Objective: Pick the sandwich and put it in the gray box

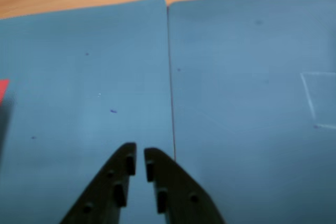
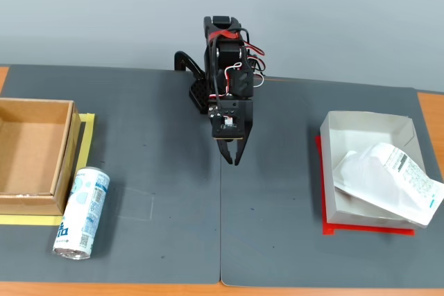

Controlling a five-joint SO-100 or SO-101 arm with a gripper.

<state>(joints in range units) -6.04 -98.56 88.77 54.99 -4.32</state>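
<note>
Probably a lab: gray mats (image 2: 159, 143), bare wall (image 2: 104, 12).

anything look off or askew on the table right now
Two things: the sandwich lies tilted in the gray box, its lower right end hanging over the rim. The drink can lies on its side beside the brown box.

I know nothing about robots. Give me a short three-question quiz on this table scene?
1. True or false: the sandwich lies in the gray box.
2. The drink can is: A upright, B on its side, C inside the brown cardboard box.
3. Fill in: the gripper holds ____.

Key: 1 true, though one end hangs over the box wall. 2 B, it lies beside the brown box. 3 nothing; in the wrist view its fingers stand almost closed over bare mat.
</note>
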